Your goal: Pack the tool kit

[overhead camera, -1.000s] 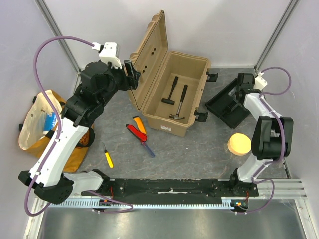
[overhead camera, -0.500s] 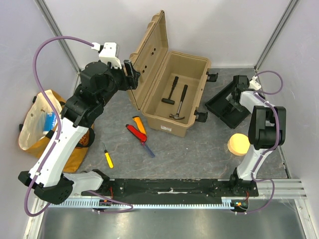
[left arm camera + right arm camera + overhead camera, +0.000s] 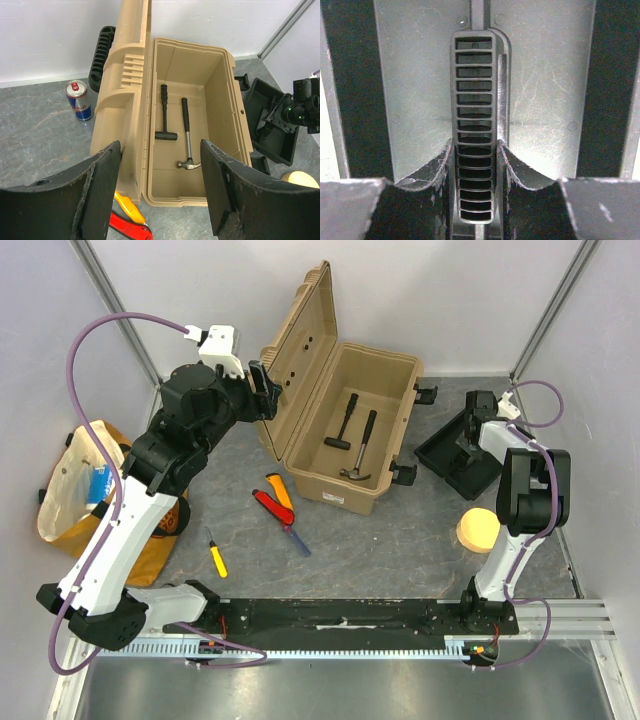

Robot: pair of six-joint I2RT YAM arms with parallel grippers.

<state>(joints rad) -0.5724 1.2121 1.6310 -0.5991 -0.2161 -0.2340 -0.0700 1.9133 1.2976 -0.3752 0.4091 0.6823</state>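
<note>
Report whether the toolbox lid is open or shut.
Open. The toolbox lid stands raised beside the box, and two hammers lie exposed on the floor inside.

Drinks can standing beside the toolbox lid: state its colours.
The can is blue and silver with red markings, clearest in the left wrist view.
</note>
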